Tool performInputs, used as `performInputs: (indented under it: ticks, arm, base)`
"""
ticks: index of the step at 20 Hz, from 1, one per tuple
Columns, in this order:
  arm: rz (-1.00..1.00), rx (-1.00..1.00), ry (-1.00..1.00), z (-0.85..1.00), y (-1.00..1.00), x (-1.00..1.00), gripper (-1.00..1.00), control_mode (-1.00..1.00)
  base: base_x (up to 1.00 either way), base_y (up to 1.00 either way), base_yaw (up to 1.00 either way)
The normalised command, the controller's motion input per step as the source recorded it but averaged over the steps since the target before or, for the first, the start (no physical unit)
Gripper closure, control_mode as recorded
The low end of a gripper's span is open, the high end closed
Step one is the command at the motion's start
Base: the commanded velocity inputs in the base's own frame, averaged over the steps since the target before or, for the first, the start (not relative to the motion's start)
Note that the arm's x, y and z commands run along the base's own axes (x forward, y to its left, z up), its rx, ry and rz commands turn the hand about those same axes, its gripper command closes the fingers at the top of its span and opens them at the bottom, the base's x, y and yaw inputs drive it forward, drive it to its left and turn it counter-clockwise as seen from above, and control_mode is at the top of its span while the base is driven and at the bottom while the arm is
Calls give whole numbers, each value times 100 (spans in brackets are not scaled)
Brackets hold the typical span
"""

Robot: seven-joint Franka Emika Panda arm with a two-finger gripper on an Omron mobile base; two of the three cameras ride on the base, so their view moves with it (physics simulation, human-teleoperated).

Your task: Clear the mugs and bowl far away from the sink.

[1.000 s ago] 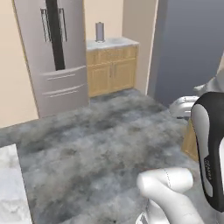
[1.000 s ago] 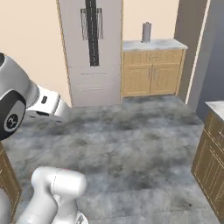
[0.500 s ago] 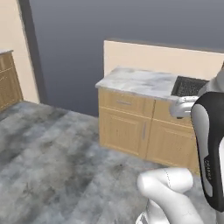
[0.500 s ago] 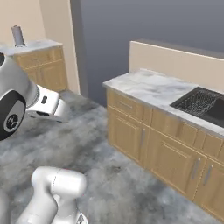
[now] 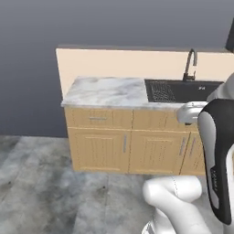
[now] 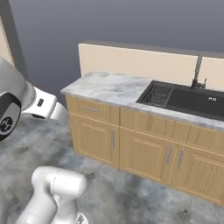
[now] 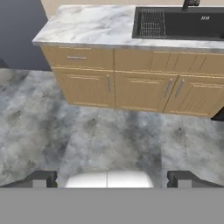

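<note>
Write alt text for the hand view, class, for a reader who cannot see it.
A wooden cabinet run topped by a marble counter stands across a grey stone floor. A dark sink with a wire rack is set into the counter's right part. The open gripper hangs far short of the cabinets, holding nothing.

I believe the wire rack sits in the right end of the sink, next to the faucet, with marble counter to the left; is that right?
Not quite: the wire rack sits in the left end of the sink, away from the faucet, as the right base view shows. The marble counter is indeed to the left.
</note>
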Motion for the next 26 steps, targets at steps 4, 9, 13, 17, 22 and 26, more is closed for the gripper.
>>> performInputs:
  ticks: [4,9,13,17,22,26]
  arm:
    - [0,0,0,0,0,0,-100,100]
    - [0,0,0,0,0,0,-100,100]
    - [0,0,0,0,0,0,-100,100]
    - [0,0,0,0,0,0,-100,100]
    - [0,0,0,0,0,0,-100,100]
    - [0,0,0,0,0,0,-100,100]
  base:
    - [94,14,-9]
    - [61,-16,-9]
    - [30,-55,-16]
    - [16,-70,-14]
    - [4,-70,-15]
    - [10,-69,-16]
